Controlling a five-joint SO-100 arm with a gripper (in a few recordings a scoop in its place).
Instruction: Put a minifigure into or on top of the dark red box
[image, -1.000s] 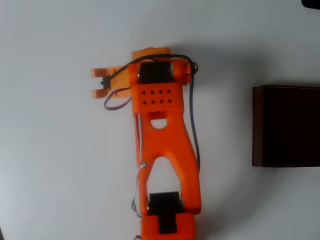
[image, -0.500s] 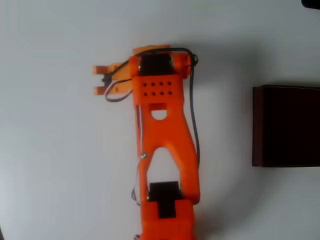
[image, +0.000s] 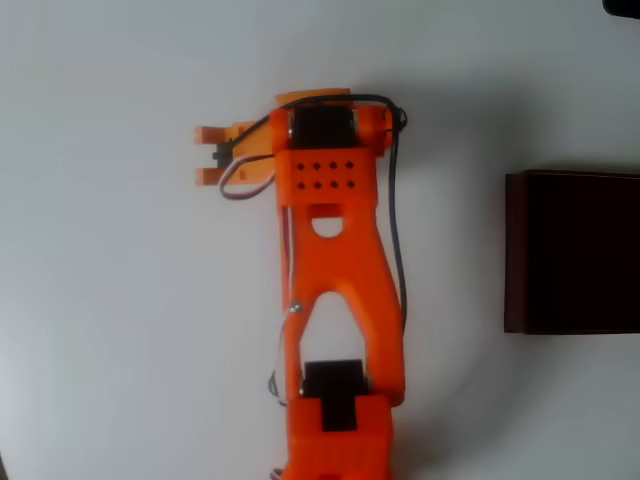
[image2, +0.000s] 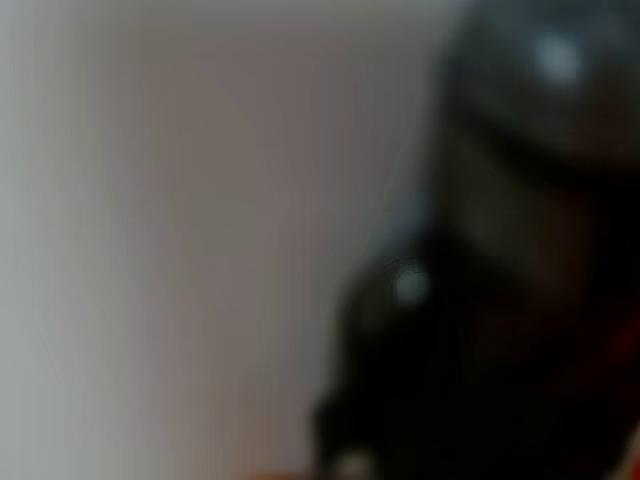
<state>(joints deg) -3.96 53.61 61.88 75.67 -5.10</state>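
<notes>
On the left of the overhead view, the end effector (image: 208, 155), closed on the minifigure (image: 219, 155), has edged right towards the dark red box (image: 572, 252)

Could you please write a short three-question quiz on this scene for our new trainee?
1. True or false: in the overhead view the dark red box lies at the right edge, apart from the orange arm.
2. Which way do the end effector fingers point in the overhead view: A) left, B) right, C) down?
3. What small dark thing sits between the fingers?

Key:
1. True.
2. A.
3. The minifigure, judged by the blurred dark shape with a rounded grey head close up in the wrist view.
</notes>
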